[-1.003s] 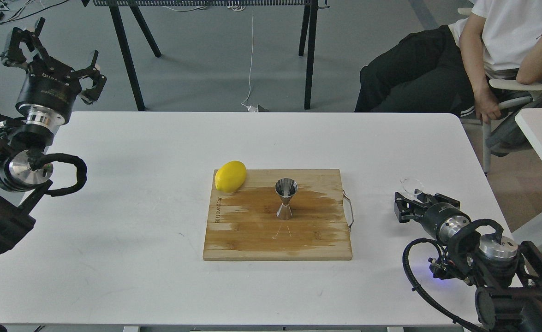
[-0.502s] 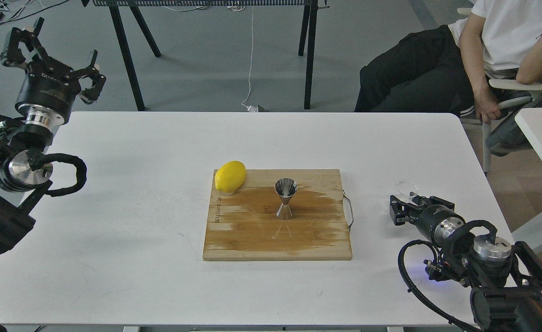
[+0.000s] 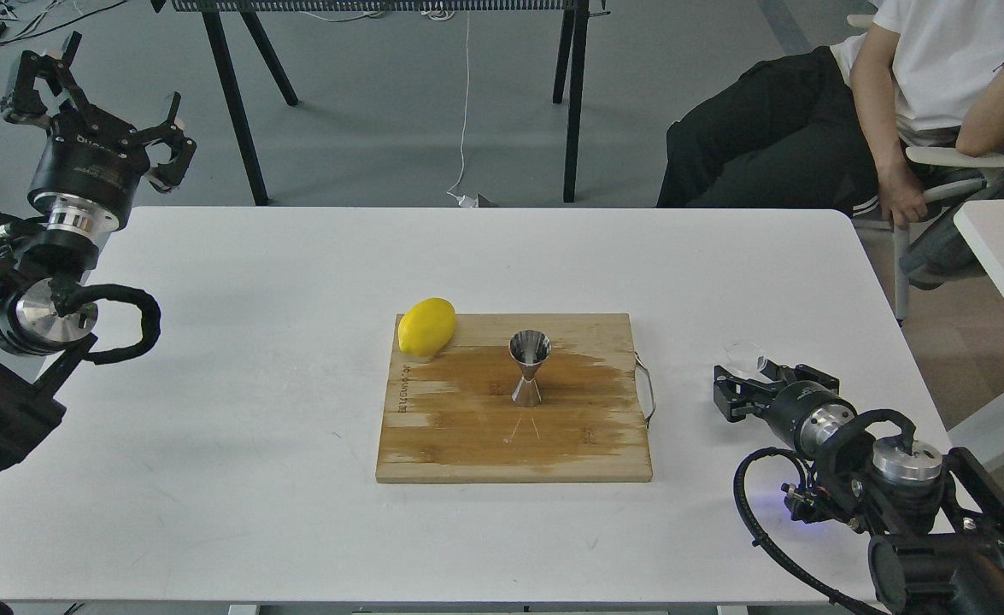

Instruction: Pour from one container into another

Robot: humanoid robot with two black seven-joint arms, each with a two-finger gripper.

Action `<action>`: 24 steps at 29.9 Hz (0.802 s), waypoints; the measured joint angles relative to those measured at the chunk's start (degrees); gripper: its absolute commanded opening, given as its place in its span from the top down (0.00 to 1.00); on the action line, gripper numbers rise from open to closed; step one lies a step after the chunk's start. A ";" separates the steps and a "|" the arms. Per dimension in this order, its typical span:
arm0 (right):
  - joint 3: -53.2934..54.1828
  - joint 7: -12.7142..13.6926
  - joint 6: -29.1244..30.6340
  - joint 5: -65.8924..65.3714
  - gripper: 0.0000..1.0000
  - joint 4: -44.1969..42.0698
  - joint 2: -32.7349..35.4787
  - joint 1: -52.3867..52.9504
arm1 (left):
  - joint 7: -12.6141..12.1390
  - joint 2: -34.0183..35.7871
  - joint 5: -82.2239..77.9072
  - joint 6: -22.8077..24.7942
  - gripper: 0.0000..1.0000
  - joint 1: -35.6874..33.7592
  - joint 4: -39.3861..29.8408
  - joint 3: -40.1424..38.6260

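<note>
The clear glass cup shows faintly at the right of the white table, held between the fingers of my right gripper, which is shut on it. The steel jigger stands upright in the middle of a wooden cutting board, well left of the cup. A wet dark patch surrounds the jigger's foot. My left gripper is raised at the far left, past the table's back corner, its fingers spread open and empty.
A yellow lemon lies on the board's back-left corner. The board has a metal handle on its right side. A seated person is behind the table's right corner. Black table legs stand behind.
My right gripper has slid left and slightly toward the near edge, carrying the glass cup closer to the board. The left arm, jigger and lemon have not moved.
</note>
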State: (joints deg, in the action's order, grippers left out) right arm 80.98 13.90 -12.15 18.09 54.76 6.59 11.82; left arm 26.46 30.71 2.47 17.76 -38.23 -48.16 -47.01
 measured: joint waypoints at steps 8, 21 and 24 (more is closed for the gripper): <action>0.10 0.02 1.37 -0.04 0.01 3.68 0.51 -1.48 | -0.04 0.12 0.02 0.02 0.00 0.00 0.00 -0.01; -0.04 -0.15 11.49 -3.40 0.01 4.22 2.05 1.92 | -0.26 0.42 -0.06 0.06 0.00 0.00 0.01 0.10; -0.01 -0.15 13.64 -5.74 0.00 3.85 3.46 5.04 | -0.33 0.21 -0.06 0.07 0.00 0.00 0.35 0.09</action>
State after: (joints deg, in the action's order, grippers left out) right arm 80.96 13.75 1.49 12.35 58.61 10.06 16.87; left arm 26.13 30.92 2.41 17.83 -38.23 -47.81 -46.92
